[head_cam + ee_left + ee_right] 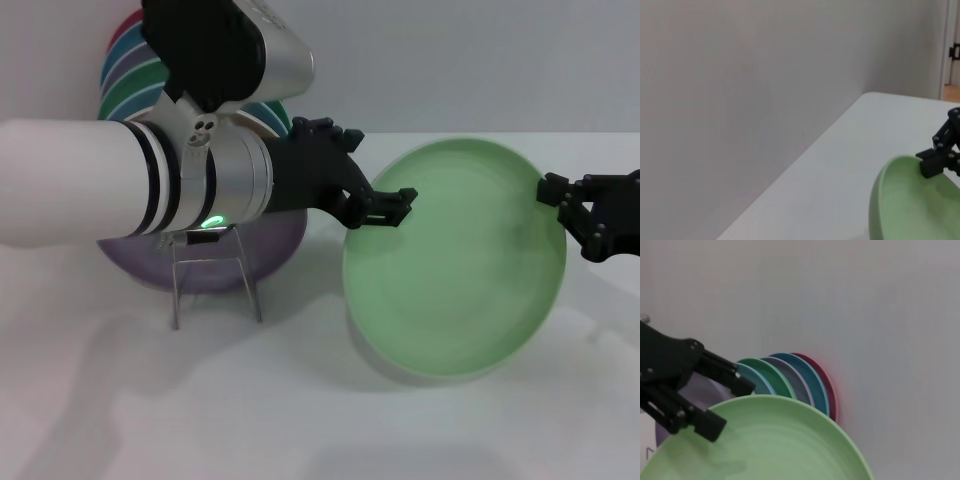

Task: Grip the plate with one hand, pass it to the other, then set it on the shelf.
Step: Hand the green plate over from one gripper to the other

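you've got the mint-green plate [912,202] tilted up in the corner, rim toward you. the right gripper [938,159] sits at its far rim, black fingers over the edge. white table [840,165] runs along a plain grey wall [740,100].

White tabletop [300,420], plain pale grey wall [740,100] behind, doorway strip [952,50] at far end

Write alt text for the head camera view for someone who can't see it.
A light mint-green plate is held tilted above the white table, the left gripper on its left rim and the right gripper on its right rim. Behind the left arm, a lavender plate leans in a wire shelf.
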`<state>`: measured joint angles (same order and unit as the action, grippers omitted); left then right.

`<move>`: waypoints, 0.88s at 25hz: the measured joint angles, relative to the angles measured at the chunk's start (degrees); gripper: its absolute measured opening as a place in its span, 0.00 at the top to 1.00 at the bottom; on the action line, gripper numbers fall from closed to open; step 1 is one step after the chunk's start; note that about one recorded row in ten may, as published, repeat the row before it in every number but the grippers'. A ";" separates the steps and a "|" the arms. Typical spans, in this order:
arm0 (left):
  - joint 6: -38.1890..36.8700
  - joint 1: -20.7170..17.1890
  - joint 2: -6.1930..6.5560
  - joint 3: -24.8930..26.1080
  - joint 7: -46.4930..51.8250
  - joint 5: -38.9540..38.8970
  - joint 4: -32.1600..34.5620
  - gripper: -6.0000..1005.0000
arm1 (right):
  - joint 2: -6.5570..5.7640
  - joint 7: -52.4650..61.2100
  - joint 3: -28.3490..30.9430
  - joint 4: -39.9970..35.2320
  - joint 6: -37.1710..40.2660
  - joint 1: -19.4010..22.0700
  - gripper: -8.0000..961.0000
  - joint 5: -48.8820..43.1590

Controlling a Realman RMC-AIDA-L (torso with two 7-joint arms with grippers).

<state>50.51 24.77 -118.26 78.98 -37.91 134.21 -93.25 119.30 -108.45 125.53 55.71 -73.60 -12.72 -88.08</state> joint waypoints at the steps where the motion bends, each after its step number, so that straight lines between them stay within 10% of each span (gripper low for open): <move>1: 0.09 0.24 0.00 0.00 -0.01 -0.01 0.40 0.17 | 0.00 -0.04 0.00 0.00 -0.11 -0.04 0.99 0.00; 12: -0.24 0.85 -0.10 0.13 -0.11 0.39 1.71 0.17 | -0.05 -0.26 -0.02 -0.22 -0.78 -0.10 0.99 0.24; 22: -0.90 1.20 -0.13 -0.46 -0.79 1.34 2.55 0.44 | -0.03 -0.27 0.46 -0.26 -2.28 0.16 0.99 0.47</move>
<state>49.61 25.97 -118.39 78.52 -38.70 135.55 -90.70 119.27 -108.72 125.99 55.45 -75.88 -12.56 -87.61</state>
